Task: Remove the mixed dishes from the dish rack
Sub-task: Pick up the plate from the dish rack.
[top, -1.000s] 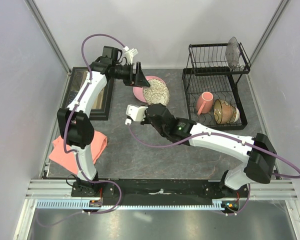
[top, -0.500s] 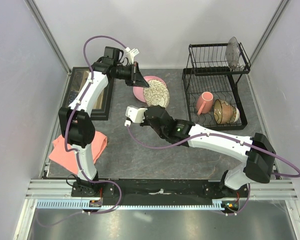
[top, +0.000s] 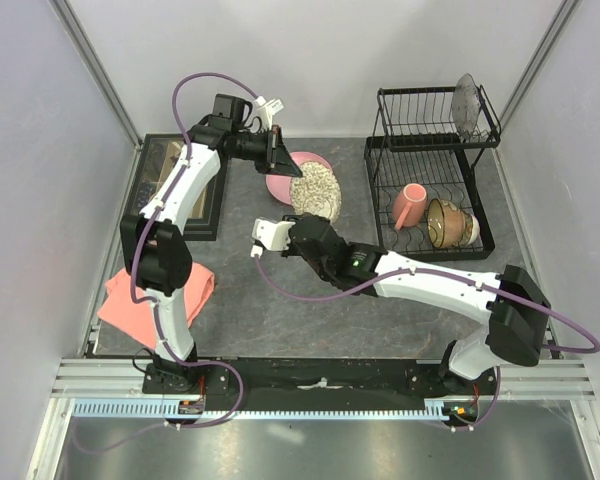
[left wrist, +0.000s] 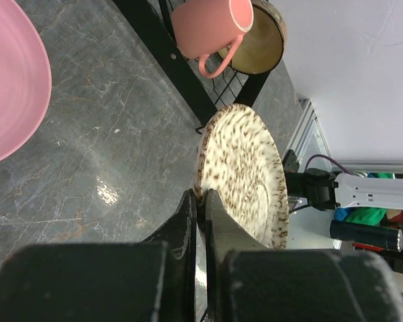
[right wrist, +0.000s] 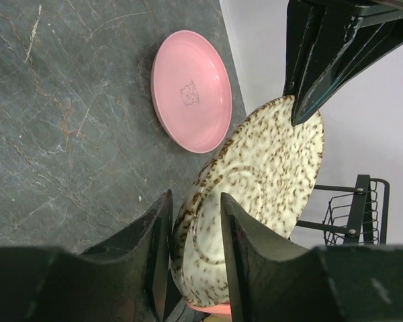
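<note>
Left gripper [left wrist: 200,201] is clamped on the far rim of the speckled plate [right wrist: 255,174]. Right gripper [right wrist: 195,215] has the opposite rim between its fingers, but is opening to let go, so only the left arm grips it. The plate stands on edge, tilted, above the table [top: 280,300], just beside the pink plate [right wrist: 191,90], which lies flat. Pink mug [top: 410,205] and brown bowl [top: 446,222] sit in the lower tier of the dish rack [top: 380,175]. A grey dish [top: 467,103] stands upright in the upper tier.
</note>
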You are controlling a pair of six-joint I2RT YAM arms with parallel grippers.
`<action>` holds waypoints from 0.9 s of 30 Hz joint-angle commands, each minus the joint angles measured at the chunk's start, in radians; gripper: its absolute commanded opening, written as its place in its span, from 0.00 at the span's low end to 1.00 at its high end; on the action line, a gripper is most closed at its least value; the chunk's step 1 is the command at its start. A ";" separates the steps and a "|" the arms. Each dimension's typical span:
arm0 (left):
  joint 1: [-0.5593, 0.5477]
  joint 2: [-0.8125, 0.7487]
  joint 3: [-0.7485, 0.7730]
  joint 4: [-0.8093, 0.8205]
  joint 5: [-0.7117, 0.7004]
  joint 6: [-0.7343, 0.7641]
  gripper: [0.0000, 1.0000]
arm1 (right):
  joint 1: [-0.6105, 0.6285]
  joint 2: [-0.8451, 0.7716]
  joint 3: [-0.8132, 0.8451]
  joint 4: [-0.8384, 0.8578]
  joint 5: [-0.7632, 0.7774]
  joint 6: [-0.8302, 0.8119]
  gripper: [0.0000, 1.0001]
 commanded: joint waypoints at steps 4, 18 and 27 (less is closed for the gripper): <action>0.023 0.007 0.020 0.022 -0.004 0.032 0.01 | -0.005 -0.032 -0.020 0.074 0.013 0.019 0.50; 0.060 0.029 0.023 0.031 0.024 0.005 0.02 | -0.005 -0.020 -0.057 0.042 -0.036 0.063 0.58; 0.093 0.059 0.045 0.036 0.041 -0.009 0.02 | -0.007 -0.017 -0.079 0.005 -0.097 0.089 0.63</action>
